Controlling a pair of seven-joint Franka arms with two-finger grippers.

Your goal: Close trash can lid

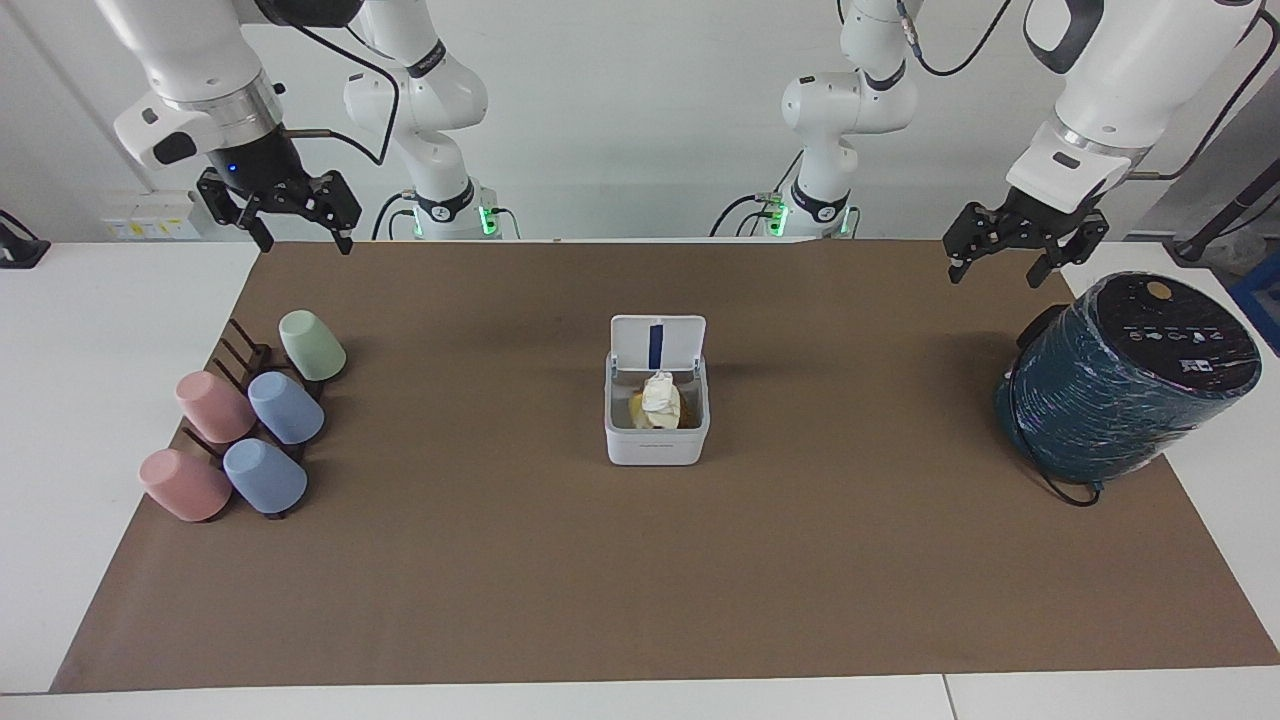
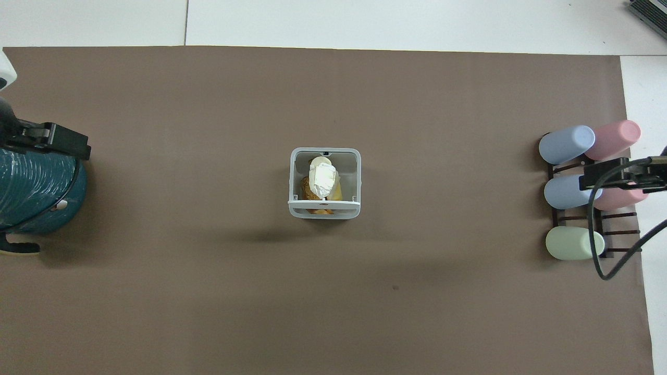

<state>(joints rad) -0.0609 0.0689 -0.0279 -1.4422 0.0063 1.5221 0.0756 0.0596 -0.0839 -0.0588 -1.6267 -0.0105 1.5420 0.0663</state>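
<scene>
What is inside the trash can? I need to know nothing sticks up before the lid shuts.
The trash can holds crumpled white paper lying on yellowish-brown scraps. The paper hides what is beneath it. The lid stands open.

Even, bright light from above; both views sharp. Soft faint shadows lie on the brown mat [image 1: 640, 560] beside the bin [image 1: 656, 420]; no glare.

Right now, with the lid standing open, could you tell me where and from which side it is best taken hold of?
Judging by its pose, take the lid at its free top edge. It stands upright on the trash can, hinged on the wall nearer the robots. Coming down from above suits it; both the left gripper and right gripper wait open.
</scene>
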